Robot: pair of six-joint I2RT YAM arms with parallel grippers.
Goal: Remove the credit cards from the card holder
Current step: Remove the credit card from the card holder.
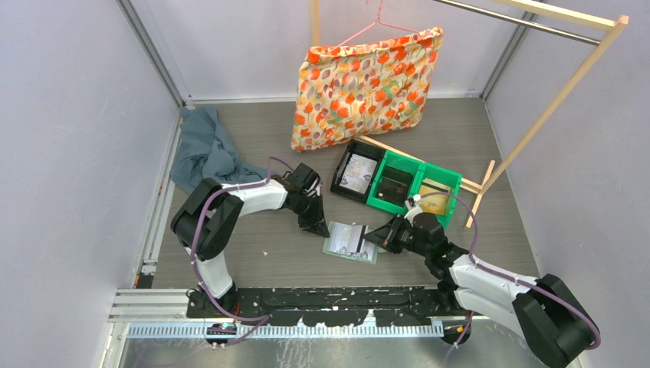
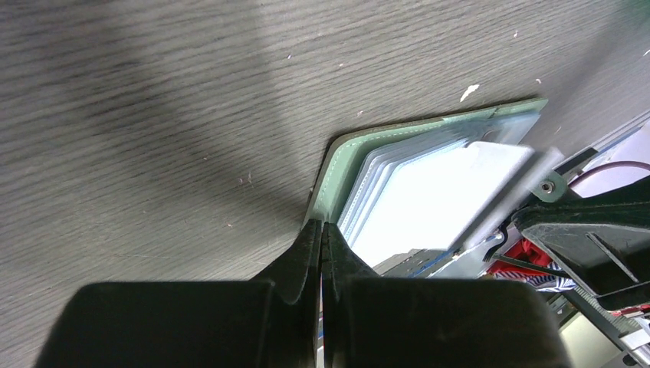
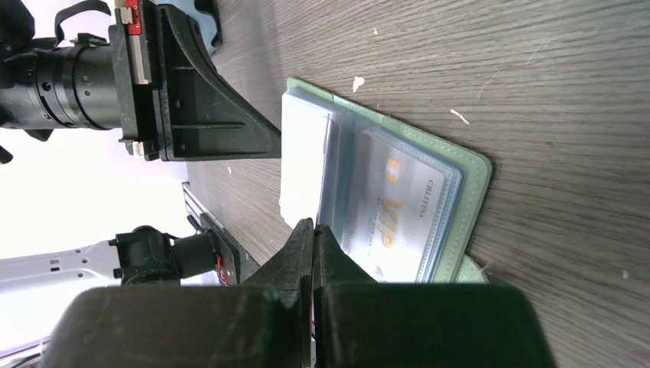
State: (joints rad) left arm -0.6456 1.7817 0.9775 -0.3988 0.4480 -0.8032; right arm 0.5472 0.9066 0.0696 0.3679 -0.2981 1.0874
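Observation:
The pale green card holder [image 1: 349, 244] lies open on the table between the two arms. Its clear pockets [image 2: 429, 192] fan out inside the green cover [image 2: 335, 175]. A whitish credit card with gold "VIP" lettering [image 3: 387, 211] sits inside a clear pocket. My left gripper [image 1: 320, 228] is shut, its tips [image 2: 322, 227] touching the holder's left edge. On the other side my right gripper [image 1: 375, 240] is shut too, its tips [image 3: 314, 225] holding the corner of a white card with a black stripe. Nothing shows between the left fingers.
A blue-grey cloth [image 1: 203, 149] lies at the back left. A floral cloth [image 1: 368, 84] hangs from a wooden rack [image 1: 552, 100]. A black tray [image 1: 356, 172] and green bins [image 1: 418, 184] stand just behind the holder.

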